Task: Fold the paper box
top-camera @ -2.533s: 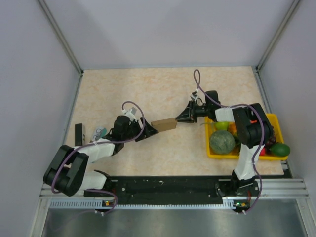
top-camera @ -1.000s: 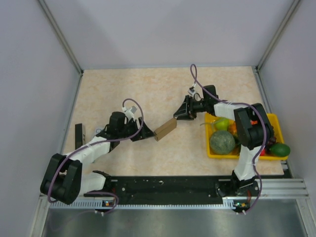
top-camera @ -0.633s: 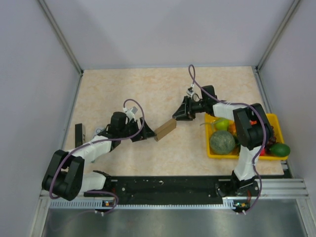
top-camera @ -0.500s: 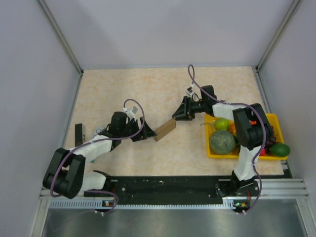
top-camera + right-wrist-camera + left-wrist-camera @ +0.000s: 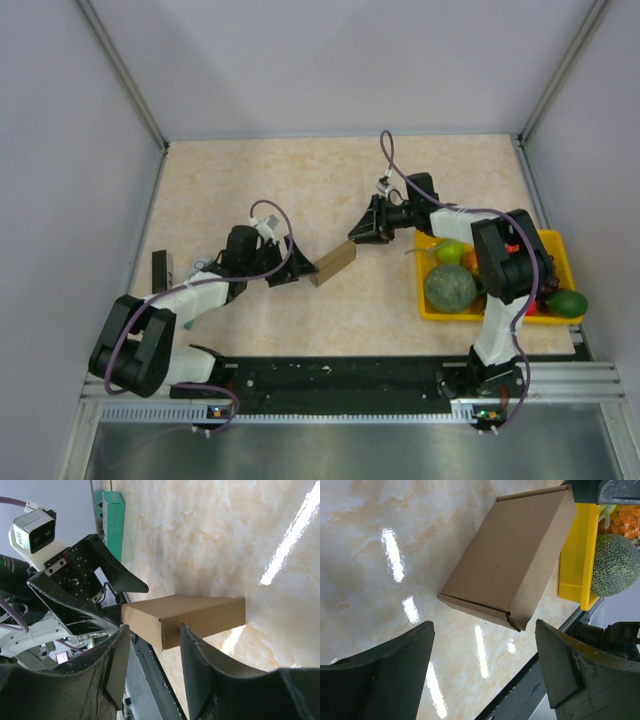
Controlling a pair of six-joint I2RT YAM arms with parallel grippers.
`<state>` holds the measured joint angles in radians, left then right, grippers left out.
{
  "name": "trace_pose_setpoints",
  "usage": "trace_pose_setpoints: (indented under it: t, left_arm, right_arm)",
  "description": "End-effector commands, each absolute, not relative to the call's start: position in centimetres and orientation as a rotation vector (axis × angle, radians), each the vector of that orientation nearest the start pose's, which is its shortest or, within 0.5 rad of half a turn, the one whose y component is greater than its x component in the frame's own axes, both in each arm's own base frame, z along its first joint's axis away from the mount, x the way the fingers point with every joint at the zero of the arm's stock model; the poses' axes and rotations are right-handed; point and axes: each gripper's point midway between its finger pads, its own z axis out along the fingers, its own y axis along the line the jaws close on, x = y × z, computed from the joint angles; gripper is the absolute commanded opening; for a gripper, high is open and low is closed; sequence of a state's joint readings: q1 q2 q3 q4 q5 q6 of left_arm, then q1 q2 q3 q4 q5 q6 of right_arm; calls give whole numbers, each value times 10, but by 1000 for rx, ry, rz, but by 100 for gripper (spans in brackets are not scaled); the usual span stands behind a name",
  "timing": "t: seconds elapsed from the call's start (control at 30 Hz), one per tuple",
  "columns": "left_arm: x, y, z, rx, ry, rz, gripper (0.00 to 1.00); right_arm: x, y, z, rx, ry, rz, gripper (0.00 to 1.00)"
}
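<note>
You have the paper box [image 5: 333,263] out on the table to the left of the yellow tray [image 5: 425,305], clear of its rim and lying on a slant. The upper end points toward the tray's far-left corner and the lower end points away from it. It is plain brown cardboard, already closed into a flat, shallow rectangular carton. The broad face is smooth and unprinted, and a tucked flap seam runs along one short edge (the left wrist view shows this best).

Your right gripper [image 5: 358,238] sits just off the tray's far-left corner, and its fingers [image 5: 200,655] pinch the end of the box nearer the tray across its thin side. Your left gripper [image 5: 290,272] is farther from the tray, beyond the box's lower end. Its jaws are spread wide and touch nothing, and the box corner is just ahead of them.
</note>
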<state>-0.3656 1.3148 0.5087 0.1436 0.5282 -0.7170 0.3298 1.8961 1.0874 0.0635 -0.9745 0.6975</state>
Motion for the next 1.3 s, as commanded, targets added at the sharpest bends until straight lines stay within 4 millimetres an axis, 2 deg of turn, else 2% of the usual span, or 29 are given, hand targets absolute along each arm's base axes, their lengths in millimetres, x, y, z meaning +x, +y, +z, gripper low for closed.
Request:
trace_pose_setpoints:
  t: [0.0,0.23,0.47,0.83,0.97,1.1,1.2,1.27]
  left_arm:
    - [272,-220,110,-83,2271,-1150,85]
    - [278,-219,109,-102,2272,-1150,73]
    - [272,-218,95,-117,2296,-1145,60]
    - [243,-213,44,-132,2367,-1116,40]
    - [222,-202,20,-152,2403,-1084,33]
    - [206,-188,-5,-193,2445,-1010,25]
    - [203,-187,-12,-198,2467,-1008,19]
    - [205,-190,-9,-199,2466,-1026,18]
  right_arm:
    - [329,289,108,-198,2407,1641,44]
    - [327,288,106,-196,2413,1641,43]
    - [326,289,104,-198,2416,1640,43]
    - [321,288,85,-145,2455,1620,41]
    - [318,287,76,-116,2470,1586,39]
    - [319,283,57,-64,2501,1523,37]
    - [323,283,50,-58,2520,1497,35]
    - [324,283,51,-76,2529,1477,35]
